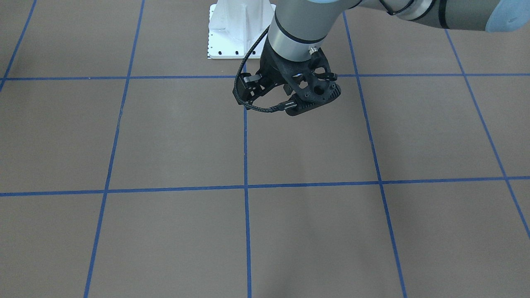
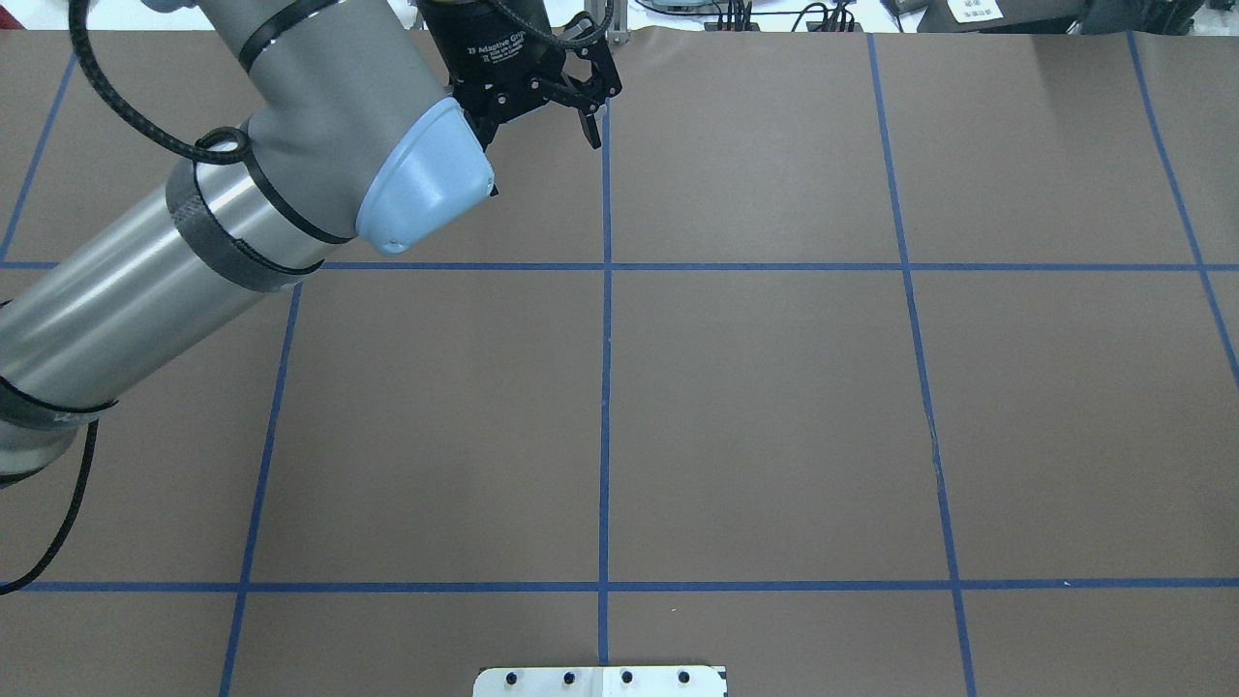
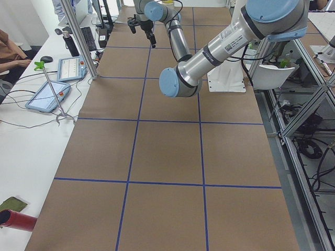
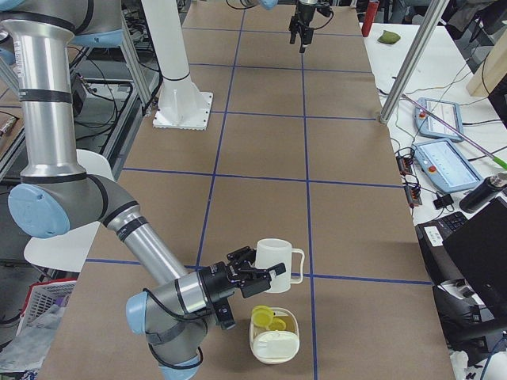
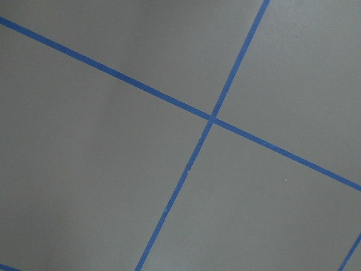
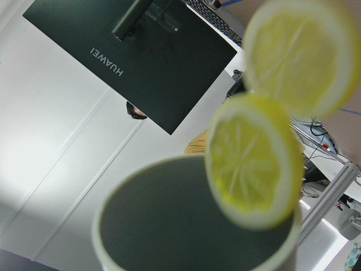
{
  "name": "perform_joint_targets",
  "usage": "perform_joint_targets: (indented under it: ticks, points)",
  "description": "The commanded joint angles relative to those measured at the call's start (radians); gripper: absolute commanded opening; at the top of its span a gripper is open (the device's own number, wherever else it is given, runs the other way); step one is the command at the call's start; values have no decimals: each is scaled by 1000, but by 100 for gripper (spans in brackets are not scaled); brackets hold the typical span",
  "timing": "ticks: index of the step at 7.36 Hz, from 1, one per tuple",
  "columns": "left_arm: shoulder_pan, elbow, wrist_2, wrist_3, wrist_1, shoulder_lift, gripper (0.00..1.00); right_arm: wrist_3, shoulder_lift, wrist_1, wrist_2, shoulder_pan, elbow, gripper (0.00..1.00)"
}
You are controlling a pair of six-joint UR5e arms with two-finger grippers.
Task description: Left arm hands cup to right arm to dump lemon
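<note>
The cup point(image 4: 277, 261), smooth cream-white with a side handle, is near the table point(image 2: 774, 407) end on the robot's right. It is directly at the fingertips of the right gripper point(image 4: 252, 279), but I cannot tell if the fingers clamp it. In the right wrist view, two round yellow lemon slices point(image 6: 254, 161) show blurred across its grey mouth. From the side they are falling towards a small white dish point(image 4: 276, 348) just below the cup. The left gripper point(image 2: 571, 97) hangs well apart over the matte brown surface, fingers spread and holding nothing.
</note>
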Motion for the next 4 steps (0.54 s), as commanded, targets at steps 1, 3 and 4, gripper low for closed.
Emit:
perform_joint_targets:
  ticks: [1, 3, 4]
  points:
    - [4, 3, 7, 0, 0, -3, 100, -8, -4, 2, -21, 18, -16, 0]
    - [4, 3, 7, 0, 0, -5, 100, -9, -4, 3, -21, 22, -14, 0]
    - [4, 3, 7, 0, 0, -5, 100, -9, -2, 3, -21, 22, -10, 0]
